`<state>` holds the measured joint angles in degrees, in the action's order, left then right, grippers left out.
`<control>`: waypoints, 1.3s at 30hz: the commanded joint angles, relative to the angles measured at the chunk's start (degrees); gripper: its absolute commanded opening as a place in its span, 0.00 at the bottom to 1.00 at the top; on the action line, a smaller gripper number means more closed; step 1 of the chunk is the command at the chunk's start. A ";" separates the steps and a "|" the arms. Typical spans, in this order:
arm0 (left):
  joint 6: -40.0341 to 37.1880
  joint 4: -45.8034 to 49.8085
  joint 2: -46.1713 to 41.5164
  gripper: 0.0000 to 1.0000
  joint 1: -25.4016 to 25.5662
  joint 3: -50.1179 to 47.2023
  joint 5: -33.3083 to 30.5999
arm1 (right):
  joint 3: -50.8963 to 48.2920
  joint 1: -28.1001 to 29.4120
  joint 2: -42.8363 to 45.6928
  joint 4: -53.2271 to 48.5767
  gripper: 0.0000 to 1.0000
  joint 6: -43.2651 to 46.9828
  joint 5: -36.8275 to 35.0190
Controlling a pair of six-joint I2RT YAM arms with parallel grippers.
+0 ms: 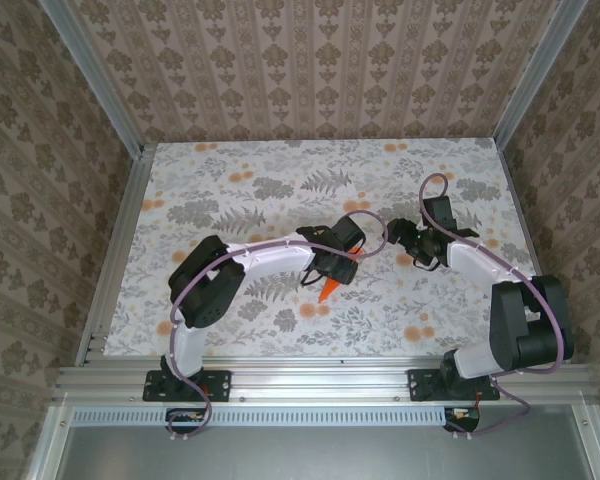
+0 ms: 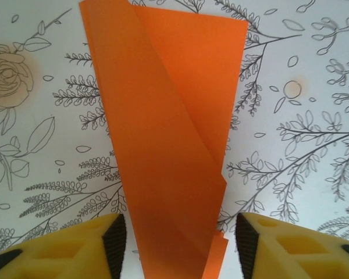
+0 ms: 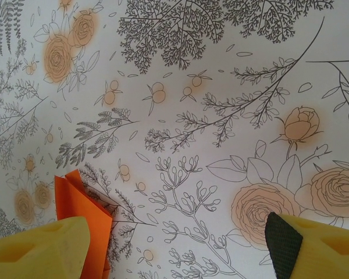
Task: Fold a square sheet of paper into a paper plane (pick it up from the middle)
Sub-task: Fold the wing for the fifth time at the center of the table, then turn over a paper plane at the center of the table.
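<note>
**Top view.** The left gripper [image 1: 338,266] hangs over the middle of the floral tablecloth [image 1: 230,190], its arm reaching in from 7 o'clock. The paper plane [image 1: 328,290] (bright orange, folded to a narrow tapering dart) shows beneath it. Its pointed end aims toward 7 o'clock, and a small orange corner is visible at 1 o'clock of the gripper body. The right gripper [image 1: 394,232] stands near, at 3 o'clock of the left one, its arm coming from 5 o'clock. The two grippers are apart.

**Left wrist view.** The paper plane [image 2: 168,145] runs from 12 o'clock, where it is broad, to 6 o'clock, where it narrows between the yellow fingers [image 2: 64,253]. One folded flap overlaps the other along a slanting crease. The left gripper [image 2: 179,247] has its jaws apart. A strip of cloth shows between each black pad [image 2: 115,241] and the nearer paper edge, so neither pad touches the paper. Whether the paper lies fully flat cannot be told.

**Right wrist view.** The right gripper [image 3: 174,250] has its jaws wide apart, with the floral tablecloth [image 3: 209,116] between them. A folded end of the paper plane [image 3: 75,206] shows at 8 o'clock. It is just beside the finger [image 3: 35,250] on that side and partly hidden behind it; whether they touch cannot be told.
</note>
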<state>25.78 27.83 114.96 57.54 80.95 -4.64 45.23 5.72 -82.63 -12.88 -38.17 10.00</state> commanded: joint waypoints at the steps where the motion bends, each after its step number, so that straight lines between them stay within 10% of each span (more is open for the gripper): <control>1: 0.07 2.89 0.97 0.47 -0.80 1.69 -1.88 | -0.58 -0.29 1.24 0.14 0.82 -0.91 -0.27; 15: 9.64 -13.07 -8.61 0.03 -7.95 -9.06 8.05 | -0.94 0.51 2.17 -0.28 0.75 0.00 3.72; 29: 32.15 -42.06 -9.92 0.00 -12.90 -28.13 12.82 | -1.27 15.31 3.94 1.14 0.67 1.25 4.66; 39: 32.89 -45.96 -11.52 0.00 -13.85 -32.42 14.39 | 3.56 21.70 -5.47 0.34 0.67 2.58 3.40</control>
<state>57.49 -15.86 105.65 44.27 49.78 8.62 45.87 26.92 -86.15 -12.01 -37.28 13.72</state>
